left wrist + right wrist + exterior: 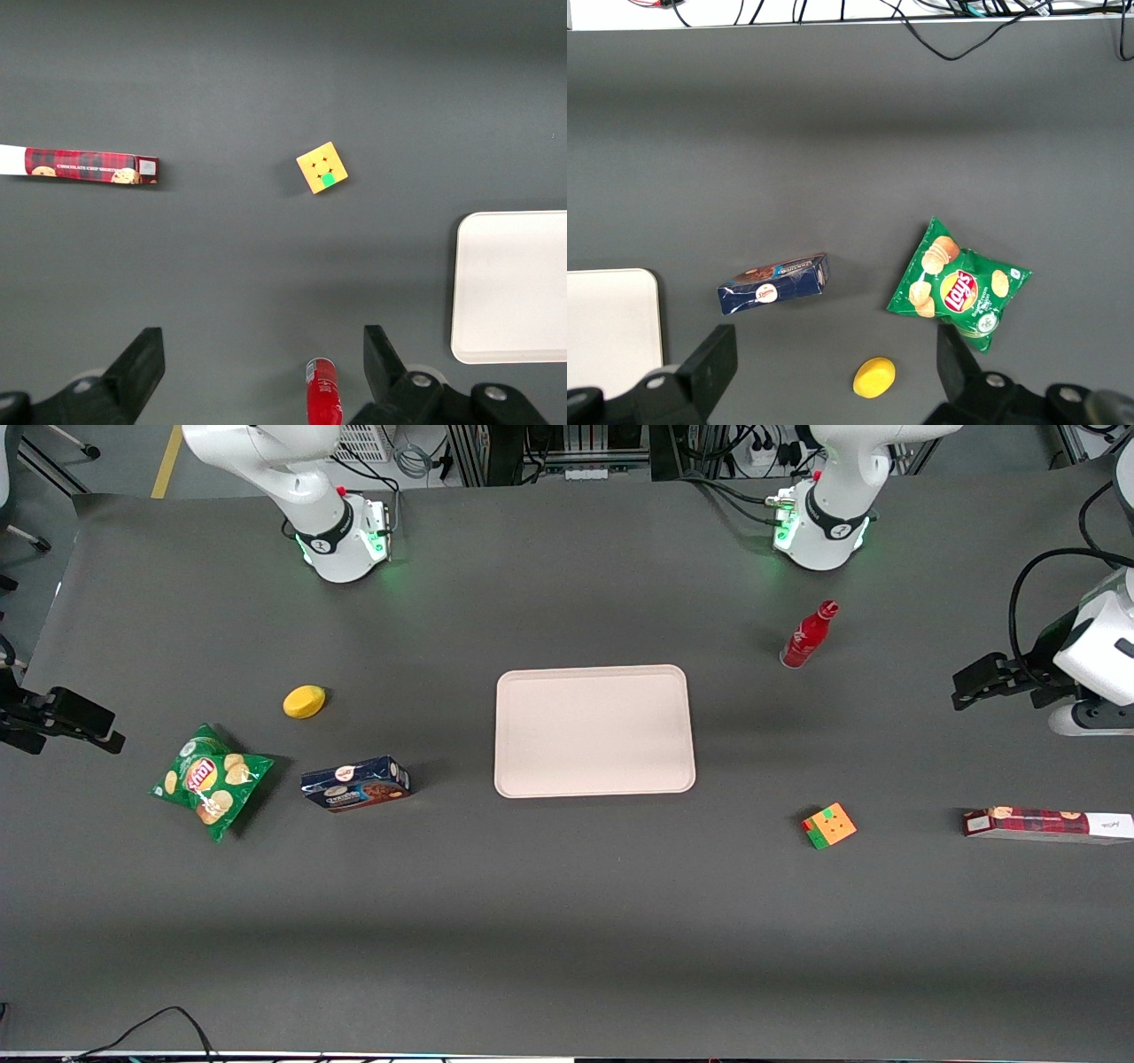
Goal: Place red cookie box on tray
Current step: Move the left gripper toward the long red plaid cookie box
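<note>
Red cookie box [1048, 824] lies flat at the worktop's [567, 921] edge, toward the working arm's end.

Near it sits a colored cube [829, 825]; farther from the camera is the bare tray [594, 731], then the red bottle [808, 635]. The end effector [263, 372] hangs high, fingers wide apart, holding nothing.

The tabletop [567, 921] looks like matt dark-grey sheet, smooth all over. Red cookie box [1048, 824] near the working arm's edge looks like printed cardboard, the tray [594, 731] smooth matt plastic. Gripper [264, 363] fingers are spread, matt black plastic by the look, held above the table.
</note>
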